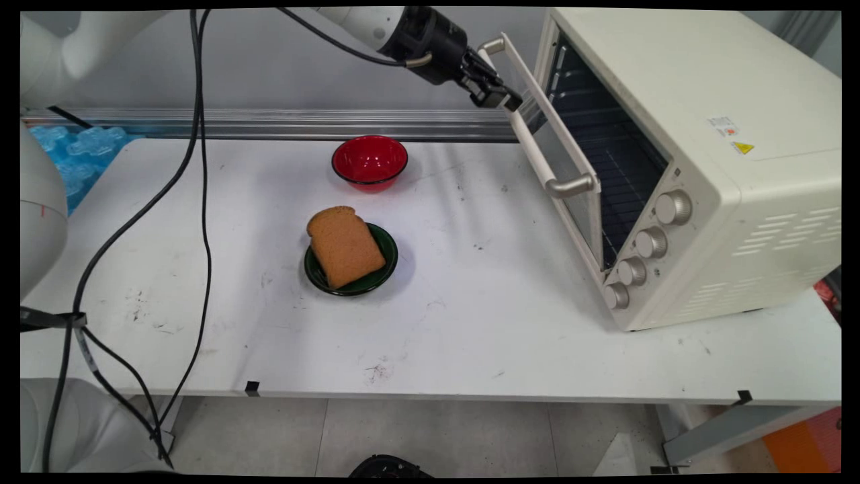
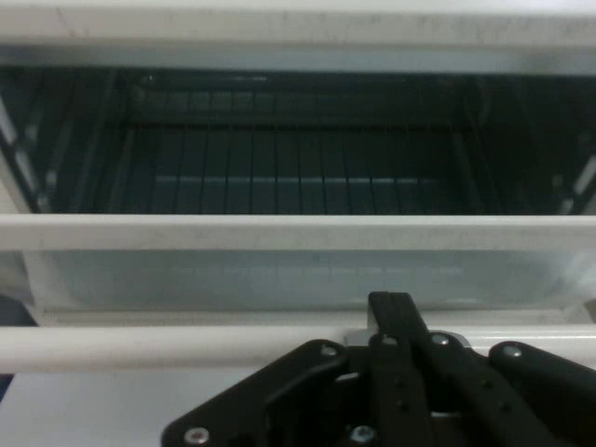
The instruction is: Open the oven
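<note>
We see the gripper raised at about one o'clock from the table's middle, pressed up against the handle bar of the oven door, near the bar's far end. From the hand camera the handle bar runs straight across in front of the black linkage, and one finger rises just past it against the door's lower edge; we cannot tell whether the claw is clenched on the bar or merely hooked against it. The cream toaster oven stands at three o'clock on the table, its door partly open and tilted outward, so that the dark interior and the wire rack show over the door's top rim. Four knobs run in a slanting line down the oven's front panel. At the table's middle sits a dark green plate with a slice of brown bread lying across it and overhanging its rim at eleven o'clock. A red bowl stands at twelve o'clock from the plate, well apart from it and near the table's far edge. Black cables hang down at nine o'clock.
</note>
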### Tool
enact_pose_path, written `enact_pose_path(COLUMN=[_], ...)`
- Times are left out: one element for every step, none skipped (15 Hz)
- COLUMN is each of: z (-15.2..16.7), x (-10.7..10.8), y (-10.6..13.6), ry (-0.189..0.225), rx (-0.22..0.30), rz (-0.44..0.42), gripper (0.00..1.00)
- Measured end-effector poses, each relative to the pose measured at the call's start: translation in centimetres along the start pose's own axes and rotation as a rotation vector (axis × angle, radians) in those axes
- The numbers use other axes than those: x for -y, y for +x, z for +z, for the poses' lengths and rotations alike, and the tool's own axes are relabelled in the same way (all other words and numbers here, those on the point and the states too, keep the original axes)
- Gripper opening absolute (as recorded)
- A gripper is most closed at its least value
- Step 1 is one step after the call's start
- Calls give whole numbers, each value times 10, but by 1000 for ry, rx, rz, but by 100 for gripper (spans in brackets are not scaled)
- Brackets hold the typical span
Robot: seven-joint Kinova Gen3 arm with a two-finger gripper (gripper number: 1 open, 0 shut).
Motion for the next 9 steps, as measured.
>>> enact_pose_path(z=[0, 1, 0, 2, 4, 10, 15, 16, 14], x=[-1, -1, -3, -3, -4, -5, -3, -3, -4], y=[-3, -5, -9, -11, -13, -11, -10, -13, -17], ry=[0, -1, 0, 1, 0, -7, -13, -12, -7], rx=[6, 14, 21, 27, 37, 39, 43, 49, 51], rz=[1, 4, 5, 5, 7, 14, 20, 18, 14], gripper=[0, 0, 0, 0, 0, 0, 0, 0, 0])
